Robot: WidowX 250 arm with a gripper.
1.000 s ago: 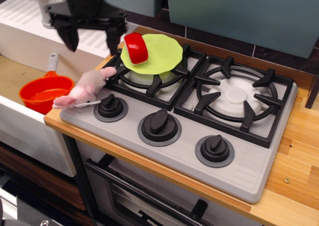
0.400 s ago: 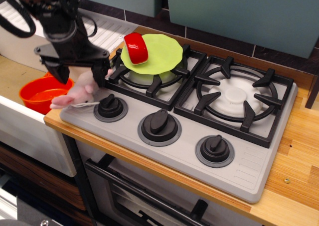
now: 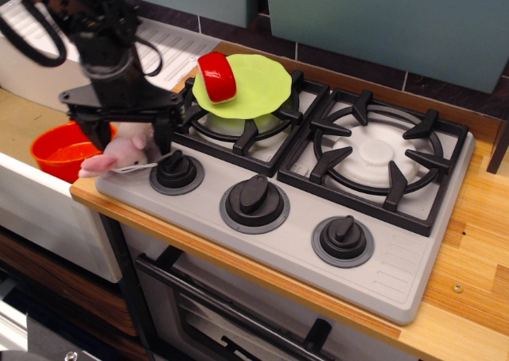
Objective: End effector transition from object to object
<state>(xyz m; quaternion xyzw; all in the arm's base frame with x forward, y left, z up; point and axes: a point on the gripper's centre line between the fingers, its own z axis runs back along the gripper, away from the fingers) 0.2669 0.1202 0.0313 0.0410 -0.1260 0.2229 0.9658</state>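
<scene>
A grey toy stove [image 3: 382, 242] with 2 burners is set in a wooden counter [image 3: 469, 273]. At its left edge the end effector [image 3: 133, 138] is held spread, 2 fingers straddling a pink plush toy [image 3: 123, 153], nothing clamped. A green plate [image 3: 254, 83] carries a red cup [image 3: 216, 76].

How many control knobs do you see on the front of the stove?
3, all in the front row: left knob near the end effector, middle knob, right knob. None appears hidden.

Pink plush toy [image 3: 119, 153] between gripper [image 3: 131, 134] fingers, orange pot [image 3: 62, 150] beside.
</scene>
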